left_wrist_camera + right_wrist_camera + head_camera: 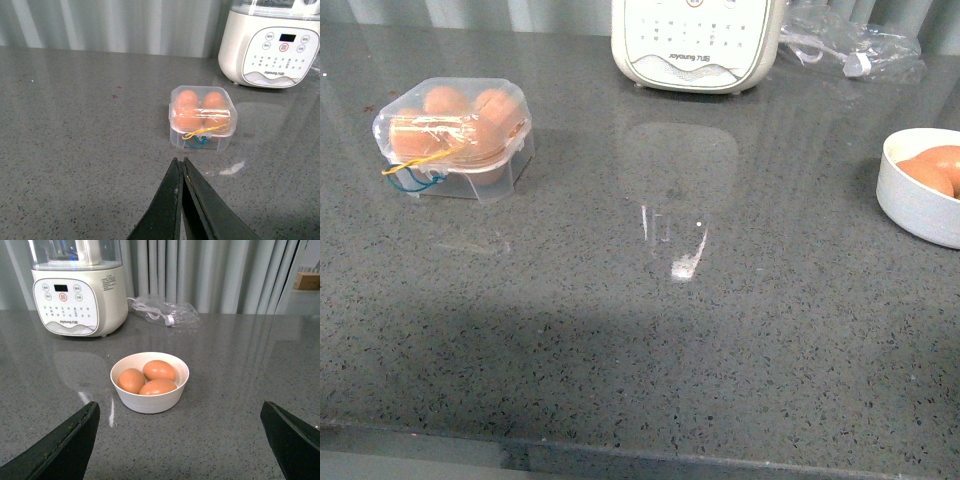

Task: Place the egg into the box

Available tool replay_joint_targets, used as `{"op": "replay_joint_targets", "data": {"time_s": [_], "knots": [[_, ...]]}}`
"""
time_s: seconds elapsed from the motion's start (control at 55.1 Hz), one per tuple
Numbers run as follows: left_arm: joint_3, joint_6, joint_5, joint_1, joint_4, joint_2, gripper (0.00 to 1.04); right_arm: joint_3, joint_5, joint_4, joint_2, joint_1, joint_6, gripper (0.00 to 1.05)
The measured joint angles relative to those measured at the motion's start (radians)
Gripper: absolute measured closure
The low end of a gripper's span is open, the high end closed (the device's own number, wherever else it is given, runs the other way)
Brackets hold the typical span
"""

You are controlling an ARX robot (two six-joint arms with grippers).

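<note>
Egg (158, 370) in bowl (150, 402), beyond right tool (180, 440).

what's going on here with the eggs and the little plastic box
Nothing is being handled right now. The box sits on the grey counter with its clear lid down, eggs inside, and yellow and blue bands at its front. Three more eggs lie in a white bowl further right, in front of a white kitchen appliance. The left gripper is shut and empty, pointed toward the box. The right gripper is wide open, short of the bowl, holding nothing.
</note>
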Motion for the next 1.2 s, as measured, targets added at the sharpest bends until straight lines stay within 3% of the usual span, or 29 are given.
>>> {"op": "replay_joint_targets", "data": {"time_s": [0.598,0.707,1.106,1.197], "knots": [[-0.013,-0.001,-0.002,0.0,-0.122,-0.169,1.01,0.0,0.0,0.0,0.0,0.0,0.0,0.07],[-0.013,-0.001,-0.002,0.0,-0.28,-0.293,1.01,0.0,0.0,0.0,0.0,0.0,0.0,0.07],[-0.013,-0.001,-0.002,0.0,-0.292,-0.333,1.01,0.0,0.0,0.0,0.0,0.0,0.0,0.07],[-0.013,-0.001,-0.002,0.0,-0.292,-0.333,0.89,0.0,0.0,0.0,0.0,0.0,0.0,0.07]]}}
